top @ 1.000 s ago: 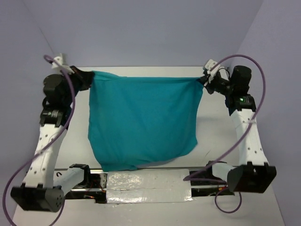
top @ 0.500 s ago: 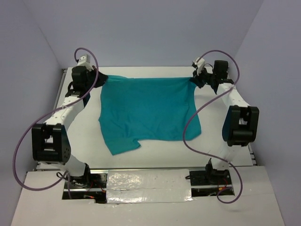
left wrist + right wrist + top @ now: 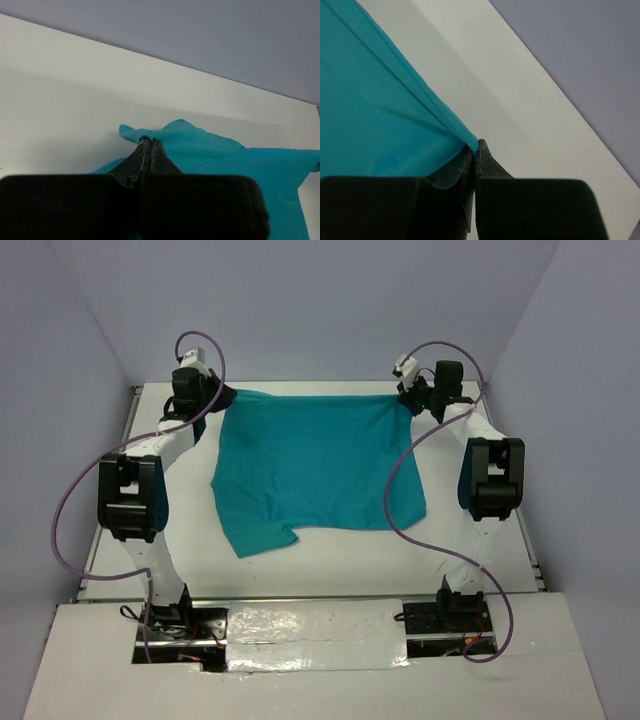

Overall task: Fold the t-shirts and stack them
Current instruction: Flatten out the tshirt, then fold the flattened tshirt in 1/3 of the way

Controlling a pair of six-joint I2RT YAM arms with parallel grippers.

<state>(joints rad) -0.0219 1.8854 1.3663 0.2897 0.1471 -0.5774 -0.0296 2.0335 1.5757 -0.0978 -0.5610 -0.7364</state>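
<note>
The teal t-shirt [image 3: 315,465] lies spread on the white table [image 3: 330,560], its far edge stretched between my two grippers and a sleeve sticking out at the near left. My left gripper [image 3: 222,395] is shut on the shirt's far left corner; in the left wrist view the cloth [image 3: 200,145] bunches at the tips of that gripper [image 3: 149,141]. My right gripper [image 3: 404,400] is shut on the far right corner, where the hemmed edge [image 3: 410,82] runs into the pinch of the gripper [image 3: 476,145].
Both arms reach out to the table's far edge [image 3: 310,383], close to the lilac back wall [image 3: 320,300]. Side walls stand left and right. Cables [image 3: 75,500] loop beside each arm. A taped strip [image 3: 315,625] lies between the bases.
Both arms have stretched away from the bases toward the far edge, carrying the hanging shirt with them and laying it down onto the table. Both grips have held.
</note>
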